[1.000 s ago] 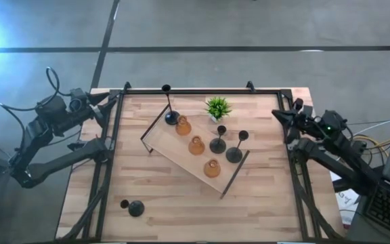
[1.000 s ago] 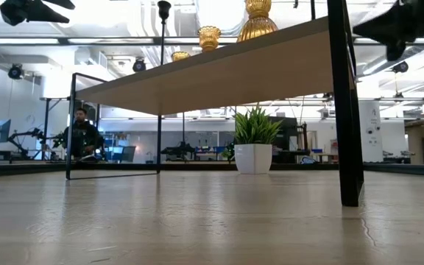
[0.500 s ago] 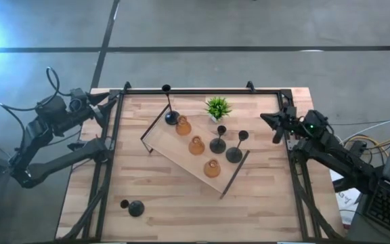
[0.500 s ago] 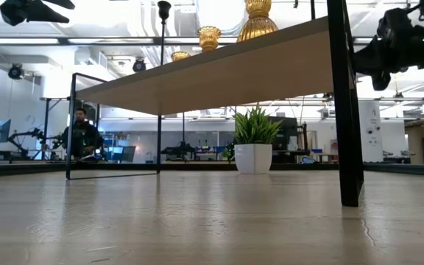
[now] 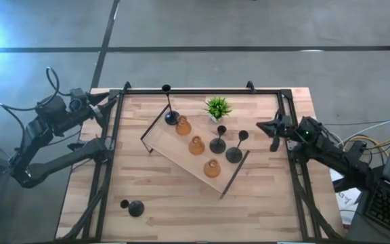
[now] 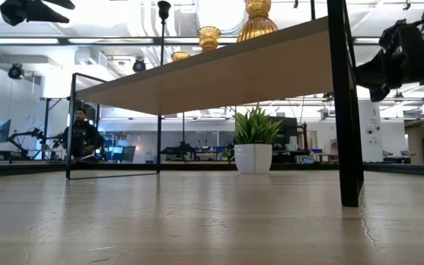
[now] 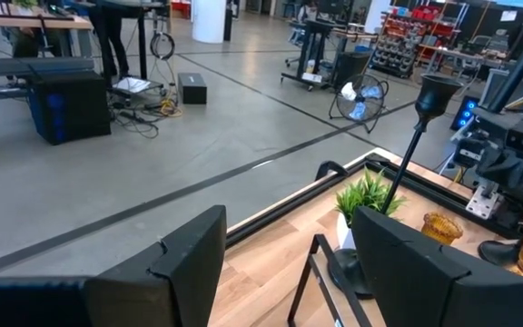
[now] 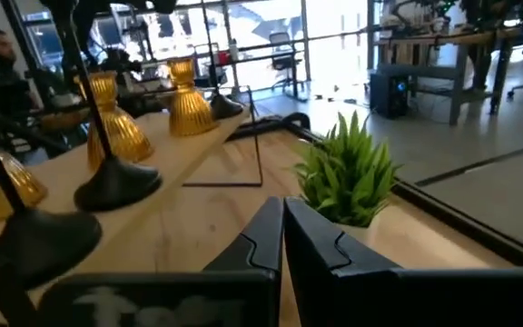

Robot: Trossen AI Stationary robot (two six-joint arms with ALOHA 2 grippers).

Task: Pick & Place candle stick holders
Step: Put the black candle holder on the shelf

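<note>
A light wooden tray (image 5: 175,150) stands slantwise at mid-table, raised on its dark frames. On it stand three amber holders (image 5: 196,145) in a row and three black holders (image 5: 218,144), one of them tall (image 5: 170,116). Another black holder (image 5: 133,207) stands upright on the table at the near left. My right gripper (image 5: 264,126) hovers shut, right of the tray, pointing level at it; its shut fingers (image 8: 282,227) hold nothing. My left gripper (image 5: 108,100) waits open above the far left corner, with nothing between its fingers (image 7: 189,263).
A small green potted plant (image 5: 217,107) stands on the table just beyond the tray's far side. A black rail frame (image 5: 202,90) borders the table. Bare wood lies along the near edge (image 5: 202,217). Beyond the table a person (image 6: 82,136) sits in the room.
My right gripper has sunk and come in from the table's far right corner toward the tray, staying shut. The holders and the tray have kept their places.
</note>
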